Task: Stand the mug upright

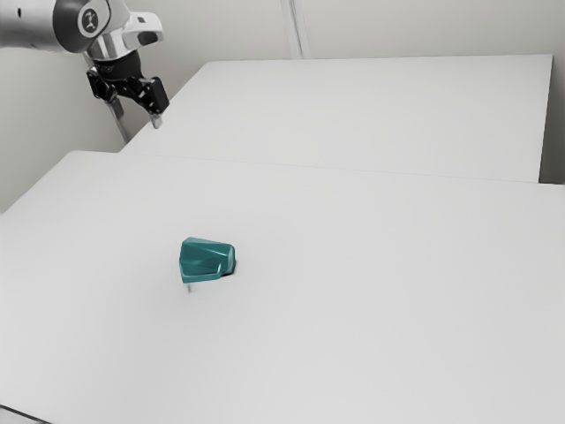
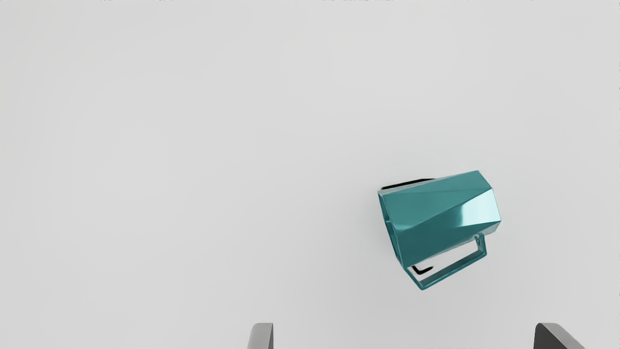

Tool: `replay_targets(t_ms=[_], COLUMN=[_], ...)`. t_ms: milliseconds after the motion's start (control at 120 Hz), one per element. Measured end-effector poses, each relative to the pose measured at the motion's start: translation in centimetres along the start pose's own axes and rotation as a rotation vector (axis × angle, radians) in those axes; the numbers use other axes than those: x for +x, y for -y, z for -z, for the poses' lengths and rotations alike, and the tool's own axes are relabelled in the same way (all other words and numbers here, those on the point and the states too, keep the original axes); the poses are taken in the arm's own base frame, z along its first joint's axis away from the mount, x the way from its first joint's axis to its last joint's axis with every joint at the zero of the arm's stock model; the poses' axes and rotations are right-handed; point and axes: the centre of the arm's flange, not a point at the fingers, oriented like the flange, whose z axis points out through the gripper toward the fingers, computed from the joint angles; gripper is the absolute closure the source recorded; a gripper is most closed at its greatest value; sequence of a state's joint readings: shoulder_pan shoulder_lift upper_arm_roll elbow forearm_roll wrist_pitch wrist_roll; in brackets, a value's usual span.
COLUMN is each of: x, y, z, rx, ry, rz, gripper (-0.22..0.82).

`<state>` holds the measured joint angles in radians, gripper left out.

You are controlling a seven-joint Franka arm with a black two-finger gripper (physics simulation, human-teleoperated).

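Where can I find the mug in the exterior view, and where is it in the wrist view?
Exterior view: the mug lies on its side, left of the picture's centre.
Wrist view: it lies ahead of the gap of the open gripper, its handle toward the fingertips.
Shared landmark: the white table under it.

Tally by kind: mugs are numbering one (image 2: 436, 213), mug handles one (image 2: 457, 269); arms are numbering one (image 1: 31, 25), grippers one (image 1: 138, 117), gripper fingers two (image 2: 261, 337); broad white surfaces are numbering two (image 1: 353, 309), thin dark lines at the exterior view's lower left one (image 1: 25, 414).
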<state>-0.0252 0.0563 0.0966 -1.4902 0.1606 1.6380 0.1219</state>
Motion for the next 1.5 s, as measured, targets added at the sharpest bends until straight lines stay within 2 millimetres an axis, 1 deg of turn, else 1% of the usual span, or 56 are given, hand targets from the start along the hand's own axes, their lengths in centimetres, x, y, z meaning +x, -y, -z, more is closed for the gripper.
replay_targets(t_ms=[142, 200, 267, 300, 375, 458, 608, 717, 800, 892, 992, 1125, 1242, 1392, 1442, 1500], x=[-0.2, -0.3, -0.5, -0.8, -1.4, -2.8, -4.9, -6.9, -7.9, -9.1, -10.1, -11.0, -11.6, -11.7, -11.9, -11.9], y=[0.5, 0.6, 1.1, 1.4, 2.4, 3.5, 5.9, 5.9, 5.7, 5.3, 5.5, 6.6, 7.9, 9.8, 10.0, 9.6], z=[-0.1, -0.2, -1.1, -2.0, -4.8, -7.9, -11.6, -15.5, -17.5, -20.6, -23.8, -27.2, -29.2, -31.5, -32.3, -33.2], rx=[-0.007, -0.039, -0.1, -0.136, -0.209, -0.279, -0.383, -0.469, -0.509, -0.553, -0.598, -0.653, -0.685, -0.725, -0.746, -0.772], ry=[-0.001, -0.005, -0.008, -0.008, -0.007, -0.009, -0.034, -0.018, -0.014, 0.0, 0.005, -0.002, -0.017, -0.017, -0.009, -0.001], rz=[0.005, 0.016, 0.042, 0.06, 0.11, 0.173, 0.298, 0.38, 0.421, 0.469, 0.525, 0.592, 0.624, 0.633, 0.631, 0.619], gripper=[0.02, 0.02, 0.02, 0.02, 0.02, 0.02, 0.02, 0.02, 0.02, 0.02, 0.02, 0.02, 0.02, 0.02, 0.02, 0.02])
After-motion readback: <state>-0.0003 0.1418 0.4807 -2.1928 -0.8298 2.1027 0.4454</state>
